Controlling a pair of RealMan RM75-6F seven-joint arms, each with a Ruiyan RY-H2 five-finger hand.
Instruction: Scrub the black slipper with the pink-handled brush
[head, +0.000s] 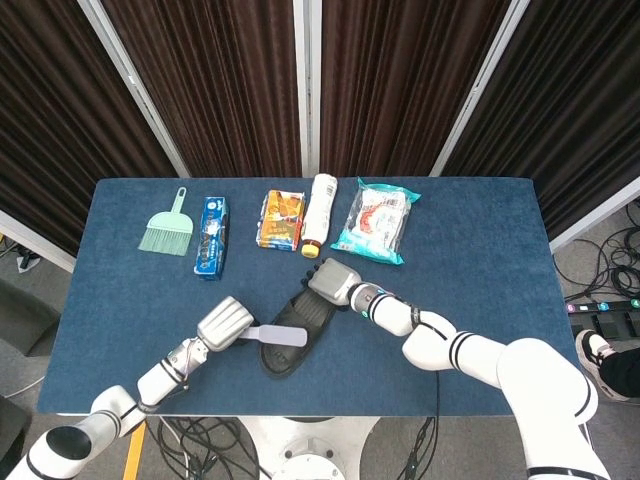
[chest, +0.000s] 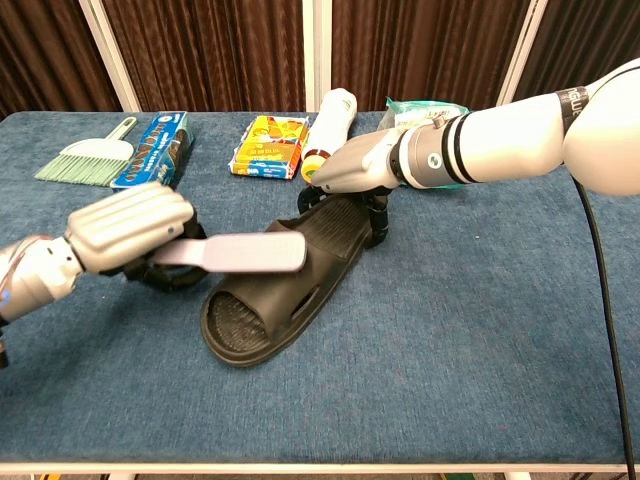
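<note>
The black slipper (chest: 270, 295) (head: 293, 340) lies at the table's front middle, toe toward me. My right hand (chest: 365, 170) (head: 335, 281) grips its heel end, fingers curled over the rim. My left hand (chest: 130, 225) (head: 222, 324) holds the brush (chest: 240, 252) (head: 277, 335) by its handle. The brush head lies flat over the slipper's strap, bristles down. The handle looks pale grey-lilac here; part of it is hidden inside the hand.
Along the back of the blue table (head: 480, 250) lie a green hand broom (head: 167, 229), a blue box (head: 210, 236), a yellow snack pack (head: 281, 219), a white bottle (head: 318, 212) and a plastic food bag (head: 375, 220). Bare cloth spreads right of the slipper.
</note>
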